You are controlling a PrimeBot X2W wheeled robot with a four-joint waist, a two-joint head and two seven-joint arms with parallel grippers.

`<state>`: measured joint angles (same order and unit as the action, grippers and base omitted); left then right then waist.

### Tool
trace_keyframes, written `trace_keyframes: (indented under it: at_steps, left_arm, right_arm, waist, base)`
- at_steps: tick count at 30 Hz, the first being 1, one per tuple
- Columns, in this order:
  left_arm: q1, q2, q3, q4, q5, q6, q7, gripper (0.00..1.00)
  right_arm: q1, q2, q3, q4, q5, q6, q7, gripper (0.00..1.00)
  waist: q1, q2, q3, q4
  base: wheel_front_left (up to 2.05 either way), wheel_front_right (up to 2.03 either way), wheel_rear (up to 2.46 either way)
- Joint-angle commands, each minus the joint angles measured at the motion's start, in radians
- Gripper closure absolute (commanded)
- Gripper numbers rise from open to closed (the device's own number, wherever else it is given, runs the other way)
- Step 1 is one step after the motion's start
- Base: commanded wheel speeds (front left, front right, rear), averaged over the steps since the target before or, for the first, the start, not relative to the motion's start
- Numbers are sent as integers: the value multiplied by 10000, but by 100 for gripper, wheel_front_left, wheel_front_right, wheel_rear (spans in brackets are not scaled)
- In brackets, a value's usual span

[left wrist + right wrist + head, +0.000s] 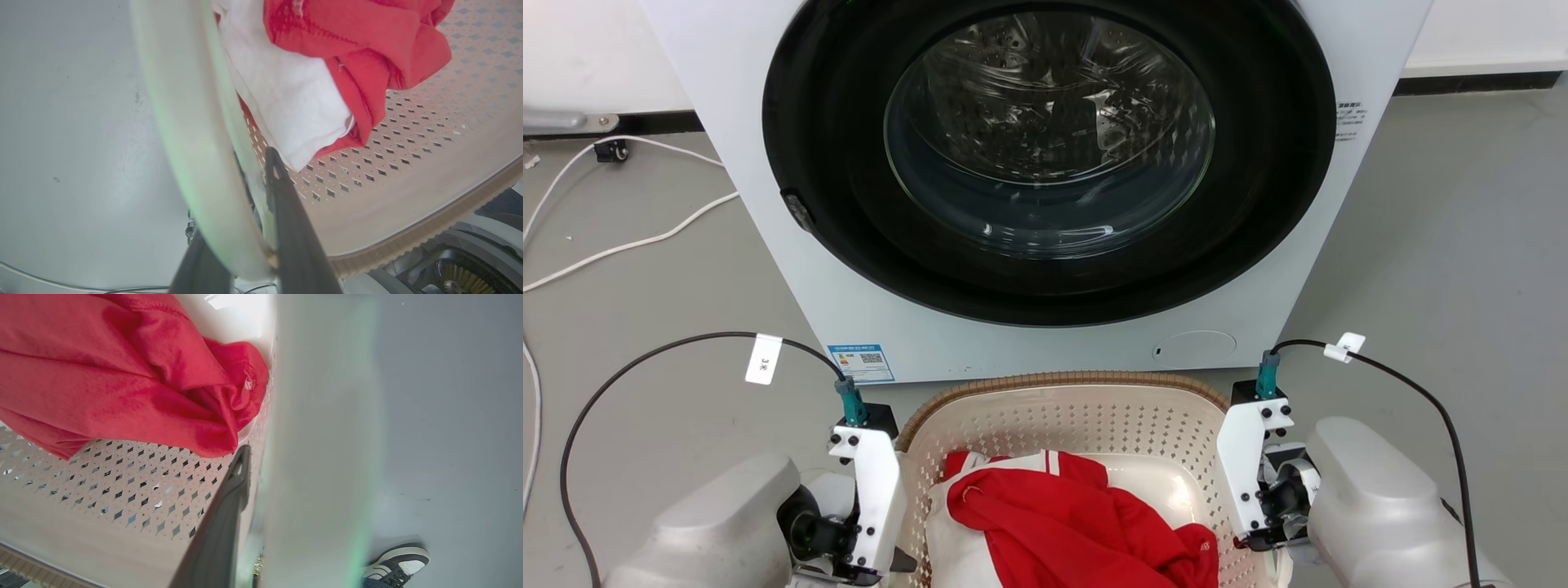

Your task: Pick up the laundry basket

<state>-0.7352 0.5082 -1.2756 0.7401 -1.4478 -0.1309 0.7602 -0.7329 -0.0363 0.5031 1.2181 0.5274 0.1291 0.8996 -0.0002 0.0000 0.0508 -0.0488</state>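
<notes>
Left gripper [241, 192] is clamped on the laundry basket's [1062, 400] left wall, one finger inside and one outside. Right gripper [255, 473] has one finger [229, 514] inside the right wall. The other is hidden behind the blurred white basket wall, so its grip cannot be told. The basket is just before the washing machine [1045, 163] and holds a red garment [1078, 514] and a white cloth [286, 102]. A shoe [398, 561] is nearby.

A white front-loading washing machine [1045, 188] stands on the smooth grey floor [1462, 245], its round, dark-rimmed glass door shut and catching reflections. Behind it runs a white wall [605, 49] with a dark skirting [1474, 83]. White cables [629, 241] trail across the floor on the left (a person's shoe [398, 561] rests on that floor too).
</notes>
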Motion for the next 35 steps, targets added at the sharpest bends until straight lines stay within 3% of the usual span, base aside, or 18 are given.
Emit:
trace_keyframes:
  at_steps: [1,35]
  left_arm:
    - [-106,230,-37,162,46,13,76,100]
    - [-314,143,-49,239,-122,13,307,100]
  right_arm:
    - [-196,-254,86,124,-52,28,41,100]
    - [-502,-253,521,496,530,28,42,100]
  waist:
    - [2,0,13,7]
    - [2,0,91,127]
  base:
    - [0,0,0]
    - [0,0,0]
